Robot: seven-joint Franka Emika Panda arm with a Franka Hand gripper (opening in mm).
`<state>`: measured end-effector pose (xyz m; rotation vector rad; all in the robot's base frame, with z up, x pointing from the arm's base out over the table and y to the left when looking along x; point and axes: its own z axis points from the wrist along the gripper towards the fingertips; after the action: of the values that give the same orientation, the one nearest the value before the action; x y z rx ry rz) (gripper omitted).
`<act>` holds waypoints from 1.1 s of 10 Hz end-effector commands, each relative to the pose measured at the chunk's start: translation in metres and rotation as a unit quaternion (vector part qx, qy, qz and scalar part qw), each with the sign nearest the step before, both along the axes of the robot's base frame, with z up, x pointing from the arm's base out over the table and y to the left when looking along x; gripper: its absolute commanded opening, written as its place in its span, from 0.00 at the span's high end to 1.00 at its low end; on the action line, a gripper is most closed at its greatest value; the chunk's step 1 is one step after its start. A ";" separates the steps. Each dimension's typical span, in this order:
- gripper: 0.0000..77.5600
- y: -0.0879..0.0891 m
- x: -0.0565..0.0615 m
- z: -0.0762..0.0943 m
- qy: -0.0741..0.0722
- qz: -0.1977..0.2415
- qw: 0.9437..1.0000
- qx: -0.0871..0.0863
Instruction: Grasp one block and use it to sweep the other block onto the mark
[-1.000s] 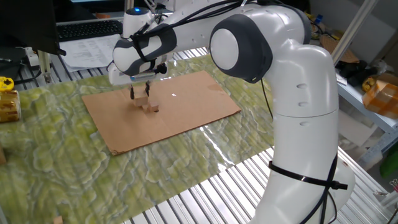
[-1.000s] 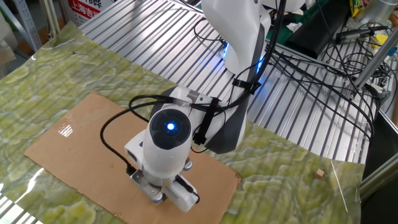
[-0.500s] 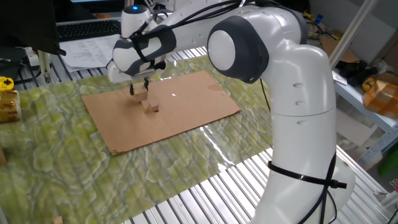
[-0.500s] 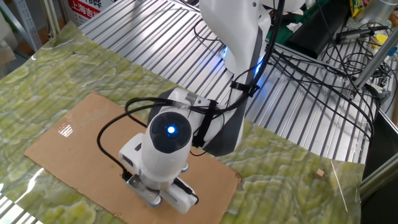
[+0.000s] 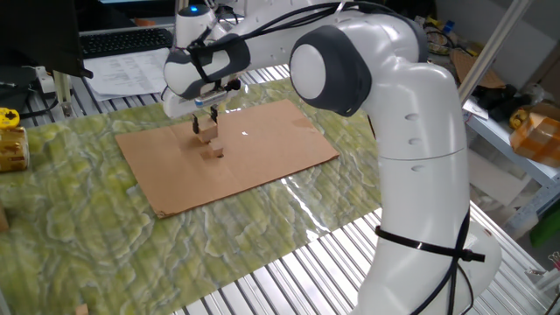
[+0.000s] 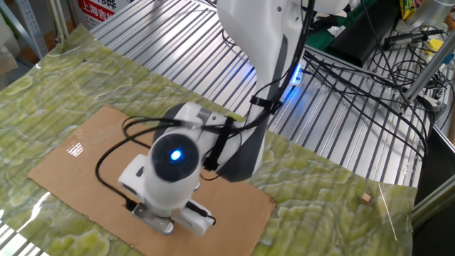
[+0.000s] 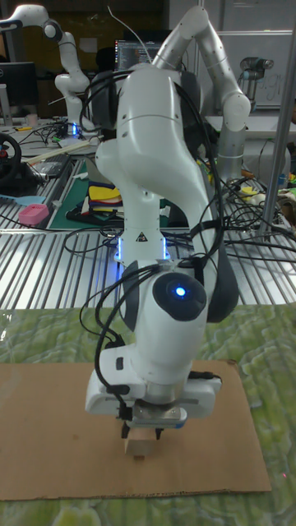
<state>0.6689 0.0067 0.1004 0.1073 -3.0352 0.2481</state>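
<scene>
My gripper point(image 5: 203, 128) is shut on the pale wooden cube point(image 5: 206, 133) and holds it a little above the brown cardboard point(image 5: 262, 149). The small brown block point(image 5: 215, 152) lies on the cardboard just in front of the cube, apart from it. In the tall fixed view the cube point(image 7: 141, 445) hangs under the gripper point(image 7: 141, 433), near the cardboard's point(image 7: 49, 427) front edge. The other fixed view hides both blocks and the fingers behind the arm's wrist point(image 6: 170, 171). I cannot make out the mark in any view.
The cardboard point(image 6: 71, 167) lies on a green patterned mat point(image 5: 79, 219) over a ribbed metal table. A white speck point(image 5: 244, 134) sits on the cardboard right of the blocks. A yellow object point(image 5: 10, 140) is at the mat's left edge, with papers and a keyboard point(image 5: 122, 39) behind.
The gripper kept hold of the cube beside the small block and shifted slightly right. The small brown block stayed where it was.
</scene>
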 end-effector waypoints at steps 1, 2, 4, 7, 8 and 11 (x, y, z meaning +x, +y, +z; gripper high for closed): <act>0.99 -0.002 0.002 0.001 -0.002 0.004 1.000 0.018; 0.99 -0.002 0.002 0.001 -0.003 0.007 1.000 0.019; 0.99 0.002 0.002 0.001 0.008 0.008 0.999 0.049; 0.99 0.003 -0.002 0.000 0.022 0.000 0.998 0.063; 0.99 0.003 -0.004 0.000 0.026 0.001 0.998 0.061; 0.99 0.003 -0.006 -0.001 0.040 0.007 0.997 0.062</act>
<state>0.6623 0.0100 0.0978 0.1394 -2.9708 0.0558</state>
